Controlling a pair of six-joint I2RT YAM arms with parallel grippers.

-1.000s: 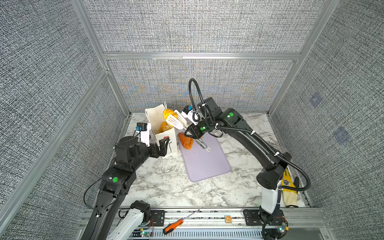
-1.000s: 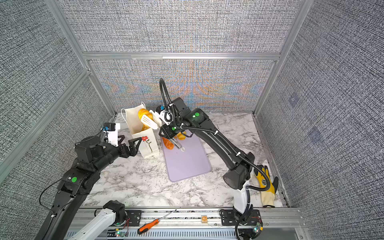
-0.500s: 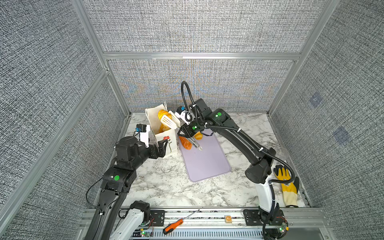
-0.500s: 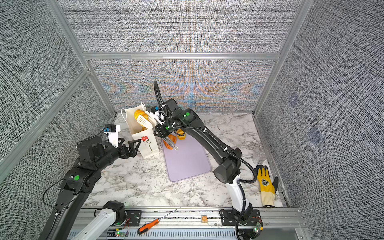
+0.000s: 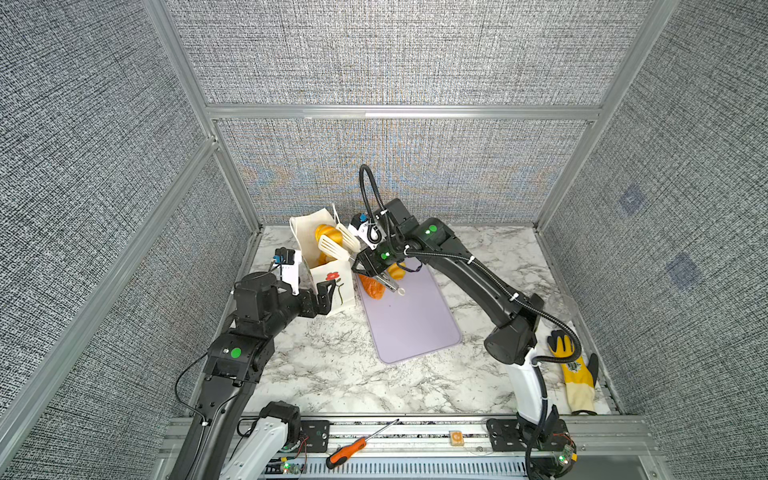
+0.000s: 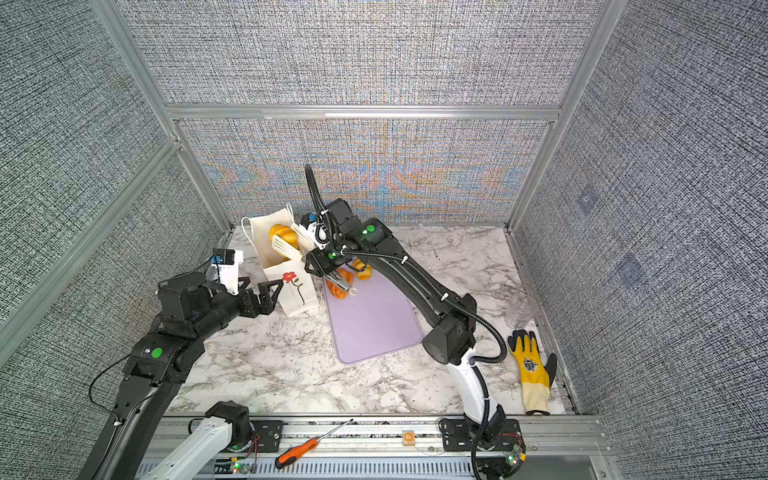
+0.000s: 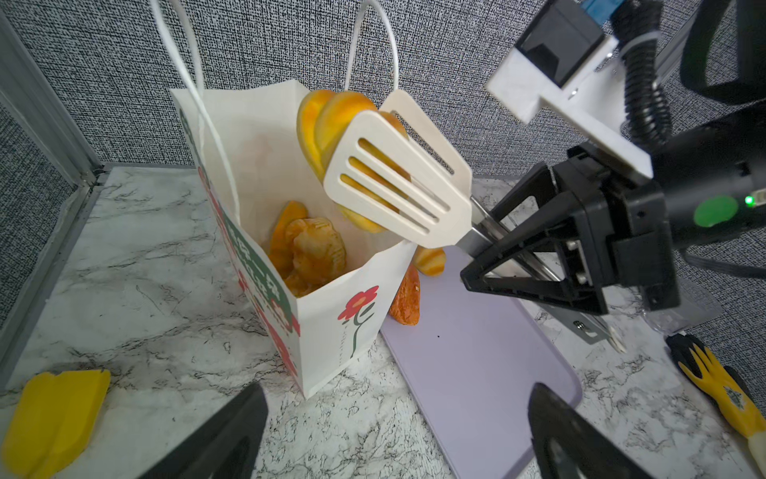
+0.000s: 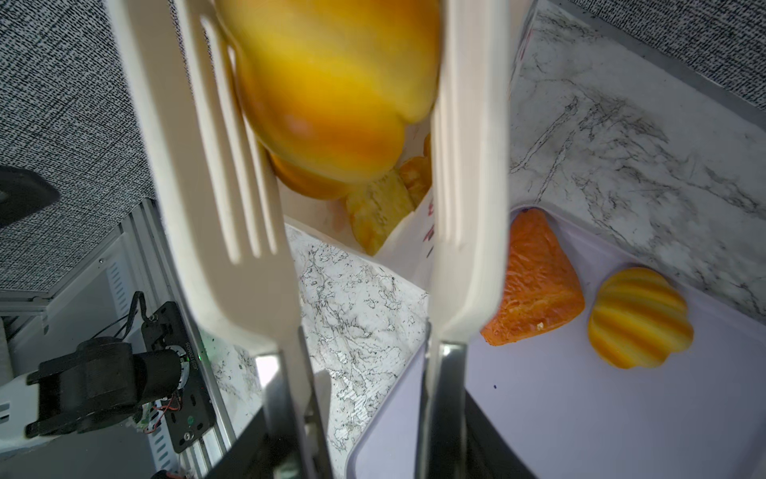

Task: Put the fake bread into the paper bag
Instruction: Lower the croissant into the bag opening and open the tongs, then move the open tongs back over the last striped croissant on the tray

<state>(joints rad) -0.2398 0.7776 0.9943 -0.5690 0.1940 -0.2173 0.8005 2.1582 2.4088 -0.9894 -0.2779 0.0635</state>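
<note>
The right pincer [image 7: 476, 242] is clamped on the metal arms of white tongs [image 7: 393, 182], whose blades flank a striped yellow roll [image 7: 331, 120] above the open mouth of the paper bag [image 7: 331, 307]. More pastries [image 7: 311, 249] lie inside the bag. Beside the bag, a reddish croissant [image 8: 534, 282] and a second roll [image 8: 640, 319] sit on the purple board [image 7: 476, 365]. The left pincer [image 7: 396, 390] gapes wide, holding nothing, just in front of the bag.

Bright, even light is cast from above, and only soft shadows are thrown on the marble table [image 5: 332, 374]. Rainbow ripples are seen on the wall [image 6: 374, 178] behind the right claw [image 7: 476, 244]. Ahead of it, the roll [image 8: 331, 83] is smeared and the tongs [image 8: 232, 207] are blurred in the right wrist view.
</note>
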